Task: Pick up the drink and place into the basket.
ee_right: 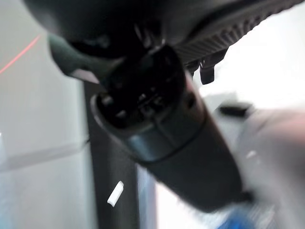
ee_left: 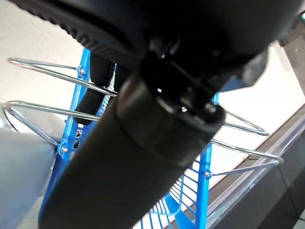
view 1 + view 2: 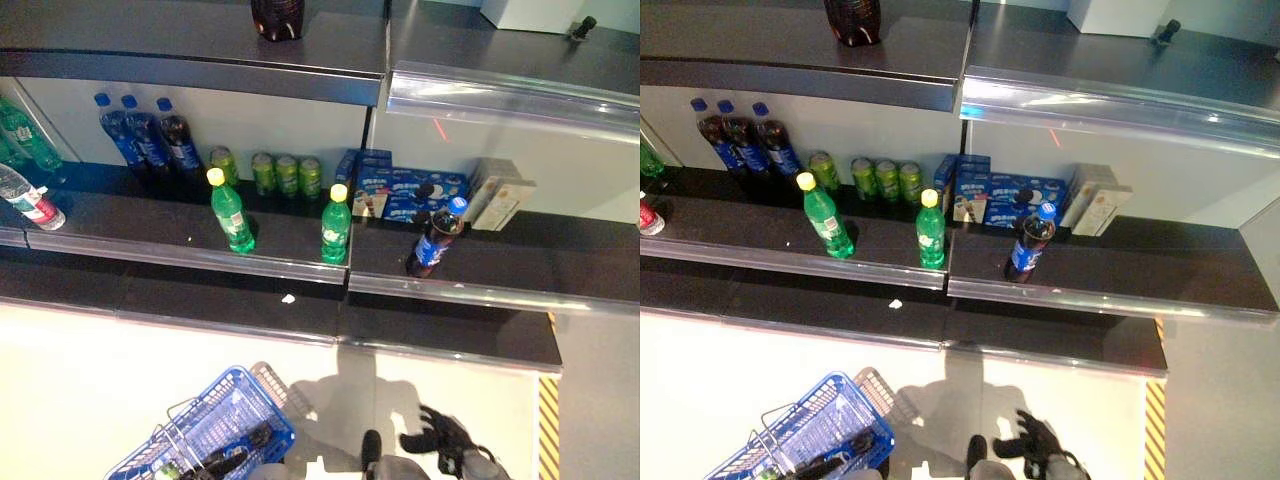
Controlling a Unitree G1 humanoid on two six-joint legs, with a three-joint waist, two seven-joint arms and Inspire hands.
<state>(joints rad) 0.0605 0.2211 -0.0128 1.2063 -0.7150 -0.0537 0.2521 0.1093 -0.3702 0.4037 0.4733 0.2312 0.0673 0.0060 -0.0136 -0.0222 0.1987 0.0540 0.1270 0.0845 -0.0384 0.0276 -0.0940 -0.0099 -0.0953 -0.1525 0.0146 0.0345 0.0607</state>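
Note:
On the middle shelf, near its front edge, stand a dark cola bottle with a blue cap (image 3: 435, 240) and two green bottles with yellow caps (image 3: 232, 212) (image 3: 336, 225). Low down, over the floor, my left hand (image 3: 235, 455) is curled round the wire handles (image 2: 43, 110) of the blue basket (image 3: 215, 420). A small item lies inside the basket. My right hand (image 3: 440, 440) hangs low, below the cola bottle and well short of the shelf. Its fingers are spread and hold nothing.
Behind the front row stand three dark bottles (image 3: 150, 135), green cans (image 3: 285, 175), blue biscuit boxes (image 3: 400, 190) and beige boxes (image 3: 500, 195). A clear bottle (image 3: 30, 200) stands at the far left. A lower ledge (image 3: 300, 320) juts out under the shelf. Striped floor tape (image 3: 549, 425) runs at the right.

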